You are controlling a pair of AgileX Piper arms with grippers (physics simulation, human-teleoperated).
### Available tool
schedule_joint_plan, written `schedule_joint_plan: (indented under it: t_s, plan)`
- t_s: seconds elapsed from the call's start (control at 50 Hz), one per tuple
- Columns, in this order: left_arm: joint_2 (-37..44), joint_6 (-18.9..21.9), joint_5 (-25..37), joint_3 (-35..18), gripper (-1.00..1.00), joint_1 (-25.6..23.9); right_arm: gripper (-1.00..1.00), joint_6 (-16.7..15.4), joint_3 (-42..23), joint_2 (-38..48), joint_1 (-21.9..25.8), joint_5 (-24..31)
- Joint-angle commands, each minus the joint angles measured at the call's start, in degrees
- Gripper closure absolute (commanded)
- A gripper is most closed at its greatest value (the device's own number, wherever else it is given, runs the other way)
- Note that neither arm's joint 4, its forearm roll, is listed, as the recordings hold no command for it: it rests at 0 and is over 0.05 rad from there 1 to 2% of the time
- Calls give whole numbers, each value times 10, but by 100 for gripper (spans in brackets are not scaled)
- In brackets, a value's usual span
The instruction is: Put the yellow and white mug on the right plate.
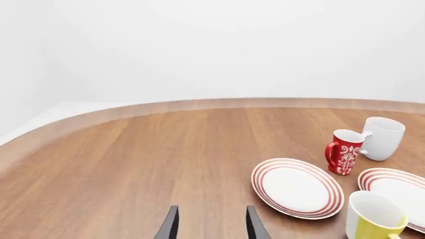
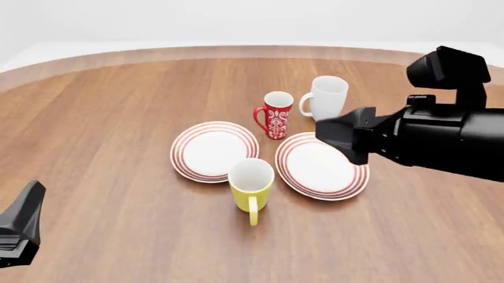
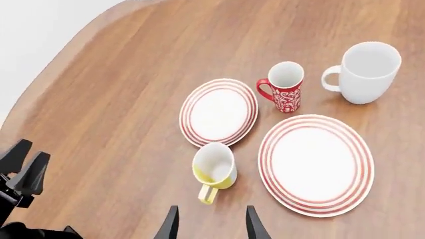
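Observation:
The yellow and white mug (image 2: 252,180) stands upright on the table between the two plates, its handle toward the near edge; it also shows in the right wrist view (image 3: 214,167) and in the left wrist view (image 1: 373,219). The right plate (image 2: 321,167), white with red rings, lies bare just to the mug's right (image 3: 316,164). My right gripper (image 3: 211,225) hangs open and empty above the table, near side of the mug. The right arm (image 2: 429,132) hovers over the plate's right side. At the near left, far from the mug, my left gripper (image 1: 211,226) is open and empty.
A matching left plate (image 2: 214,151) lies left of the mug. Behind the plates stand a red patterned mug (image 2: 275,115) and a tall white mug (image 2: 325,98). The left arm (image 2: 20,230) sits at the table's near left corner.

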Motion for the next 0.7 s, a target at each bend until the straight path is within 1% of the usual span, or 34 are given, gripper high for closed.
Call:
schedule_joint_plan:
  t_s: [0.02,0.06,0.18,0.22,0.3,0.38,0.46,0.58,0.7]
  plan:
    - [0,0,0,0,-100,0,-100,39,10,33,5,-12]
    - [0,0,0,0,-100,0,-100,45,7,34,3,-8]
    - [0,0,0,0,-100,0,-100,45,-5,48,7,8]
    - [0,0,0,0,-100,0,-100,55,-6,54,17,9]
    - [0,0,0,0,-100,0,-100,65,4,60,19,9]
    - [0,0,0,0,-100,0,-100,68,6,67,19,9]
    - [0,0,0,0,-100,0,-100,72,2,85,24,1]
    - [0,0,0,0,-100,0,-100,70,-3,119,25,-18]
    - [0,0,0,0,-100,0,-100,69,-3,123,9,-28]
